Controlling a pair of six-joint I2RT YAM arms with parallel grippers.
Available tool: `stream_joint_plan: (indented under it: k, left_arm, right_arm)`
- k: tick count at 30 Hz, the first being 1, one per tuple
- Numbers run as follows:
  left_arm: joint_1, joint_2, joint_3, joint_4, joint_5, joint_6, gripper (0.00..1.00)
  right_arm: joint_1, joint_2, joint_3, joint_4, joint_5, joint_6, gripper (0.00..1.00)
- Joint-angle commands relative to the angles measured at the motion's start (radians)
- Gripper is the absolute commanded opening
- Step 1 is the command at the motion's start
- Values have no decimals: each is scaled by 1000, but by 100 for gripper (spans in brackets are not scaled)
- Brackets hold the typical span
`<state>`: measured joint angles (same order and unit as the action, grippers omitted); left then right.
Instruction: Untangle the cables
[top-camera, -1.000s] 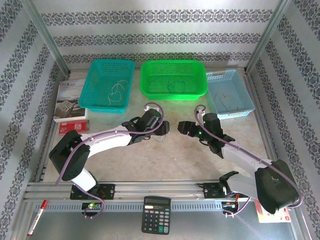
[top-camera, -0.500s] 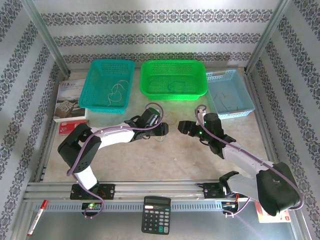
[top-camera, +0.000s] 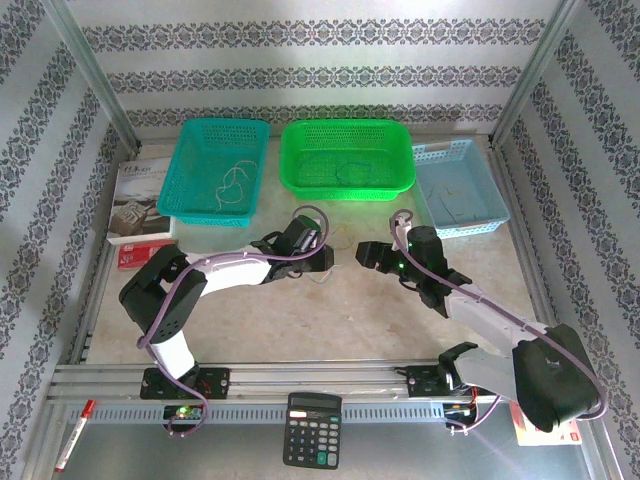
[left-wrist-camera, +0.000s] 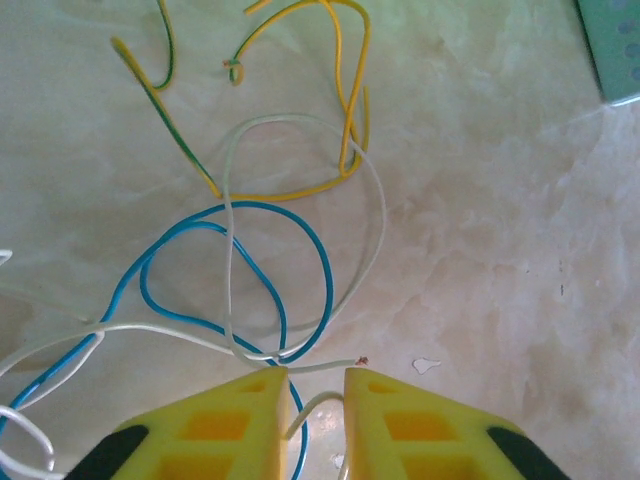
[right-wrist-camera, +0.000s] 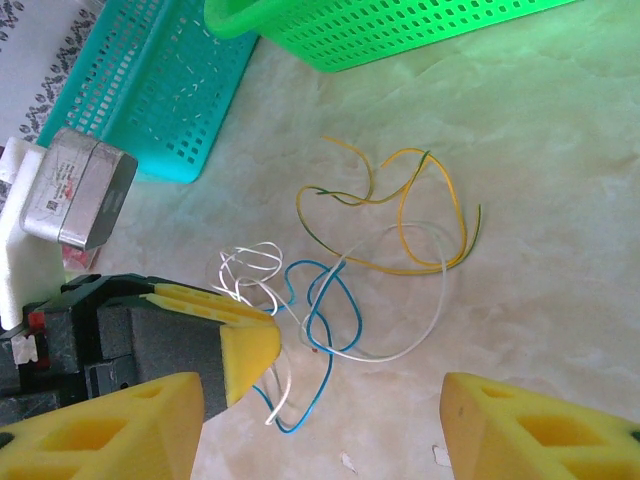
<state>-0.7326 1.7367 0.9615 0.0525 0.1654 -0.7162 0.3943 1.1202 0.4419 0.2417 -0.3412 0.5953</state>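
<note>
Changed: the left gripper (top-camera: 324, 258) has sunk closer to the table (top-camera: 300, 320), its arm's elbow has tucked inward, and its jaws have drawn in. The right gripper (top-camera: 366, 255) sits as it did.
Top view, room: striped patterned wallpaper (top-camera: 320, 60) on 3 sides, with metal posts (top-camera: 95, 80) at the corners.
Top view, surface: pale marbled tabletop. 3 baskets stand along the far edge: a teal basket (top-camera: 225, 123), a green basket (top-camera: 345, 192) and a light-blue basket (top-camera: 450, 147). A booklet (top-camera: 135, 195) lies at the left. A calculator (top-camera: 312, 430) and a red marker (top-camera: 75, 435) lie at the near rail.
Top view, cables: the cables (top-camera: 338, 240) are faint thin lines on the table between the 2 gripper tips, just in front of the green basket.
Left wrist, cables: a blue loop, a yellow-green strand and a whitish strand cross one another flat on the table.
Left wrist, pincer: the yellow fingers (left-wrist-camera: 420, 425) stand near together with a slim gap left. A whitish wire runs up through that gap, which is wider than the wire.
Right wrist, pincer: spread wide and holding nothing, on the near side of the tangle.
Right wrist, surroundings: the left gripper's yellow tip meets the small whitish loops at the tangle's left edge. The teal and green baskets stand beyond.
</note>
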Motion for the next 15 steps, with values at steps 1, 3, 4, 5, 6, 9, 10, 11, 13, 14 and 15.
stream_joint_plan:
  k: [1, 3, 4, 5, 6, 9, 10, 11, 13, 14, 15]
  left_arm:
    - [7, -5, -6, 29, -1, 4, 12]
    - [8, -18, -10, 23, -6, 10, 5]
    - [9, -29, -9, 18, -7, 14, 0]
    - [10, -38, -10, 12, -11, 19, 0]
    - [9, -51, -10, 4, -14, 22, 0]
    - [13, -102, -7, -19, -21, 37, 0]
    - [14, -124, -6, -29, -23, 44, 0]
    - [15, -145, -2, -38, -24, 49, 0]
    - [15, -196, 14, -63, -26, 61, 0]
    - [15, -217, 21, -74, -24, 66, 0]
    - [15, -238, 33, -87, -21, 73, 0]
  right_arm:
    - [-8, -16, 11, -1, -5, -10, 64]
    - [-8, -19, 13, -2, -6, -11, 64]
    - [-8, -18, 14, -2, -8, -9, 64]
    - [-8, -19, 15, -4, -8, -10, 64]
    - [-8, -19, 17, -4, -10, -11, 64]
    - [-7, -15, 24, -4, -14, -9, 64]
    - [-8, -15, 25, -3, -18, -10, 64]
    - [-6, -14, 27, -2, -22, -9, 64]
    - [-2, -12, 32, 3, -34, -10, 64]
    - [1, -11, 35, 8, -40, -12, 65]
    - [5, -11, 38, 15, -45, -13, 65]
